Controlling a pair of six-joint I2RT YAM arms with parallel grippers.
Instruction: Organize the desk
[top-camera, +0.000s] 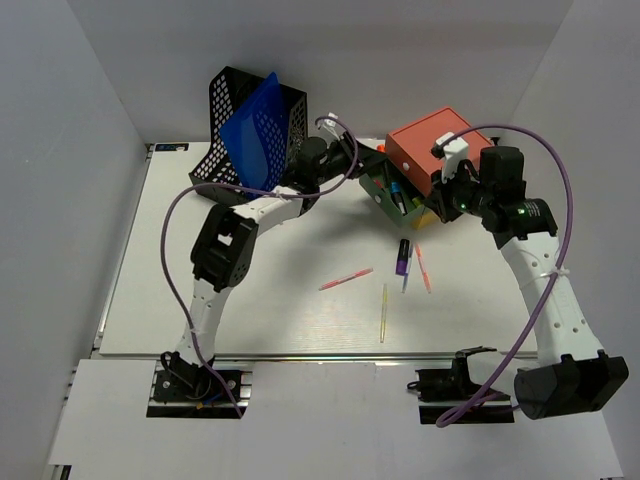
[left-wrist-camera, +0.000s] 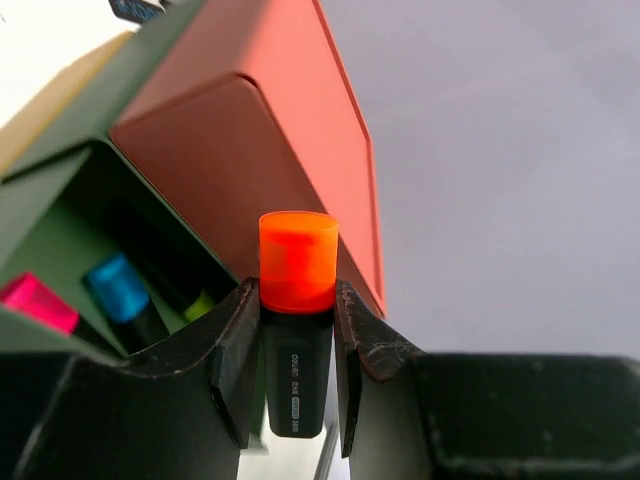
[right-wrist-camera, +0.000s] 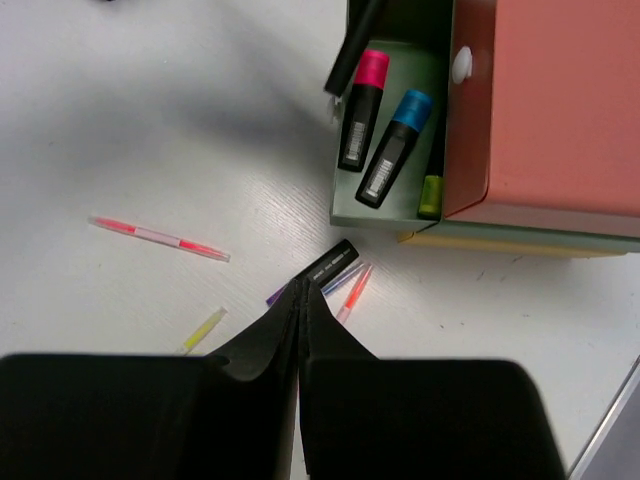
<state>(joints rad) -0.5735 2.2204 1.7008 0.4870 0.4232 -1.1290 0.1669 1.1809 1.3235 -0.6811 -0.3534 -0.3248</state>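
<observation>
White desk (top-camera: 250, 310) carries scattered pens (top-camera: 345, 279), one marker (top-camera: 403, 256).

Highlighter (left-wrist-camera: 296, 262) sitting between the left gripper's (left-wrist-camera: 297, 300) fingers, just short of the organizer (left-wrist-camera: 270, 130).

Ahead and to the left of that gripper, the organizer's open compartment (right-wrist-camera: 428, 85) is holding several markers (right-wrist-camera: 393, 148). A loose marker (right-wrist-camera: 330, 265) is lying on the desk (right-wrist-camera: 150, 120) just ahead of the right gripper (right-wrist-camera: 300, 290), with thin pens (right-wrist-camera: 352, 292) lying beside it. A single pen (right-wrist-camera: 160, 238) is lying farther ahead to its left, and the organizer is standing ahead to its right.
</observation>
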